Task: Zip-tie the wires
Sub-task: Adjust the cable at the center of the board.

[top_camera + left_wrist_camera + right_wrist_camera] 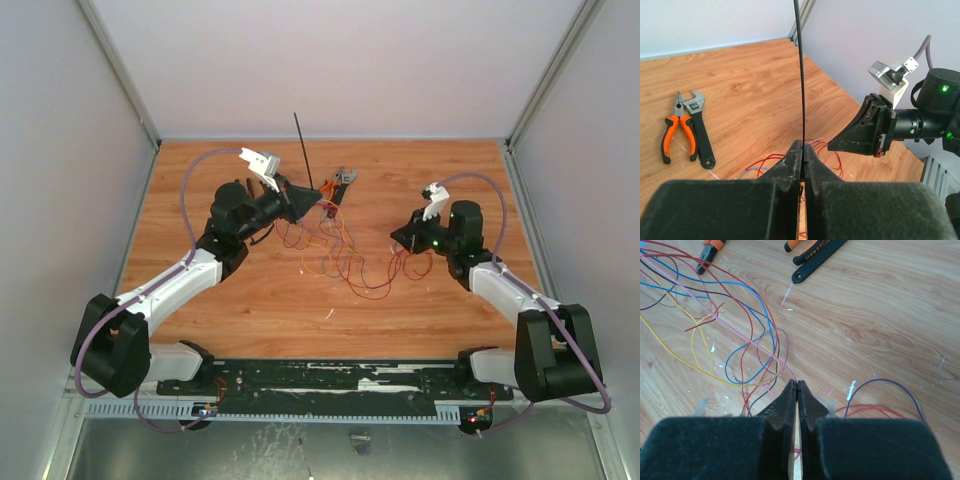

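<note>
My left gripper (303,203) is shut on the zip tie (302,150), a thin black strip that stands up and away from the fingertips. In the left wrist view the zip tie (801,75) runs straight up from my closed left gripper (803,151). The wires (338,255), a loose tangle of red, orange and dark strands, lie on the table between the two arms. My right gripper (398,238) is low at the right edge of the tangle. In the right wrist view it (797,384) is shut on a pink strand of the wires (740,340).
Orange-handled pliers (328,189) and a black adjustable wrench (346,180) lie side by side behind the wires; both also show in the left wrist view (674,131) (700,131). The right gripper (840,145) points toward my left fingers. Walls enclose the wooden table (200,300).
</note>
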You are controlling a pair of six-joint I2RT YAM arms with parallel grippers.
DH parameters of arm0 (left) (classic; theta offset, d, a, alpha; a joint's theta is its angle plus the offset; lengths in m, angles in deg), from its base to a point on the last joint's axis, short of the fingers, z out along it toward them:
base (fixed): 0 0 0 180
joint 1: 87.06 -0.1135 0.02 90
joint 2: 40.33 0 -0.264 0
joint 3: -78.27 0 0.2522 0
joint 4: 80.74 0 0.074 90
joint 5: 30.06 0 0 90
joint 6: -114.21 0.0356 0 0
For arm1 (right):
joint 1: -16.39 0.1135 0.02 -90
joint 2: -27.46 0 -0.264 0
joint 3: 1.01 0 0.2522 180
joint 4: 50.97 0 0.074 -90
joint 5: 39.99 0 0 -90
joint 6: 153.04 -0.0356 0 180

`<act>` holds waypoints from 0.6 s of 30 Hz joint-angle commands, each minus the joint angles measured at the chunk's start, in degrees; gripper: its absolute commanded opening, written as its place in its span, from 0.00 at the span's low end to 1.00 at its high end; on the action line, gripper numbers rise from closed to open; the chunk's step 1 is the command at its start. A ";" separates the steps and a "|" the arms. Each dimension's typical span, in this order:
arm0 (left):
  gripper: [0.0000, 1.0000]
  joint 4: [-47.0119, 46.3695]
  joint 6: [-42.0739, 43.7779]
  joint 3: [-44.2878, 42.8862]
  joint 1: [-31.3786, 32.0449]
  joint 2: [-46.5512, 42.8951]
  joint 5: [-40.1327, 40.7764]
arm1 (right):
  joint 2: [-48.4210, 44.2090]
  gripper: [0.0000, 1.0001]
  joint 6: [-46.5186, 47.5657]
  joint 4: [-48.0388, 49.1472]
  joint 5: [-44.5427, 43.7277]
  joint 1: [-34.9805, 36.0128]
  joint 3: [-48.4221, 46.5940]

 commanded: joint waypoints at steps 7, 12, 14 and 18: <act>0.00 -0.20 0.82 -1.97 -0.33 -1.64 0.51 | -1.81 0.00 1.25 -1.66 -1.46 -2.54 1.27; 0.00 -0.08 1.04 -1.89 -0.39 -1.78 0.82 | -3.18 0.00 -0.73 0.44 0.15 -5.21 3.02; 0.00 -0.08 1.00 -1.88 -0.42 -1.84 0.85 | -3.63 0.00 -1.03 0.73 0.49 -6.08 3.51; 0.00 -0.04 1.14 -1.87 -0.35 -1.93 0.96 | -3.75 0.00 -0.40 -0.23 0.76 -7.07 3.67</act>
